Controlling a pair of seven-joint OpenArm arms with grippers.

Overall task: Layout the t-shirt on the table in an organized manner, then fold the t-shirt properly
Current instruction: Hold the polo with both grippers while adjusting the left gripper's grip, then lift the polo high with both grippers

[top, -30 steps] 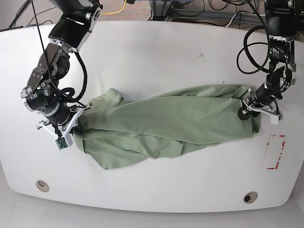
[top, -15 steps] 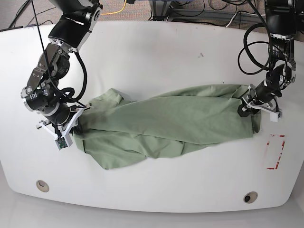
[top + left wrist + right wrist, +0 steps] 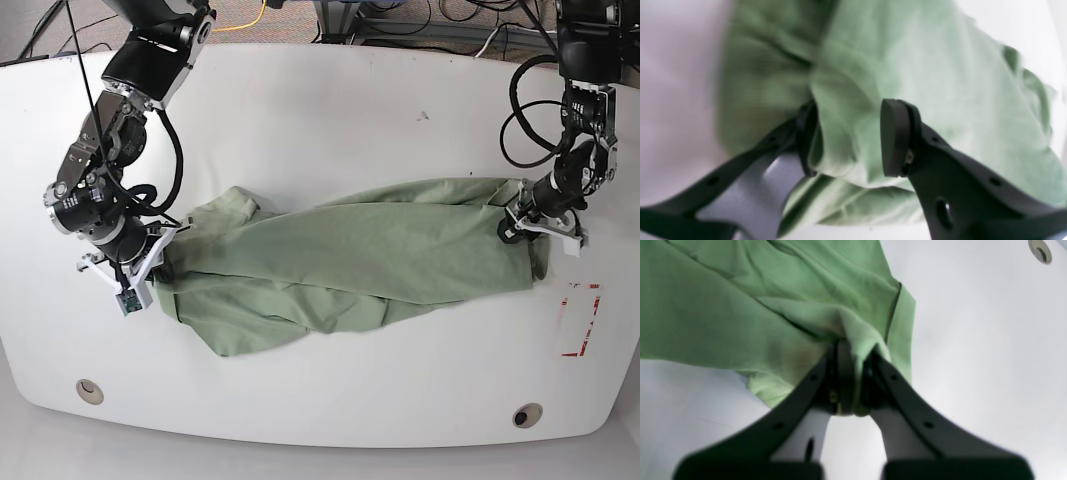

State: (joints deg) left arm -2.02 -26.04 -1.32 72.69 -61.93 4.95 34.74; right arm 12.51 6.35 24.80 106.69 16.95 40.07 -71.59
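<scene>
two grippers at opposite ends of the shirt (image 3: 350, 260), right gripper (image 3: 853, 380) clamped tight on a bunched edge, left gripper (image 3: 848, 136) with jaws apart around a loose fold, shirt stretched rumpled across the white table (image 3: 320, 130)

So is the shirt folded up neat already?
No, the shirt lies stretched out and rumpled across the table, with loose bunched folds along its length.
</scene>
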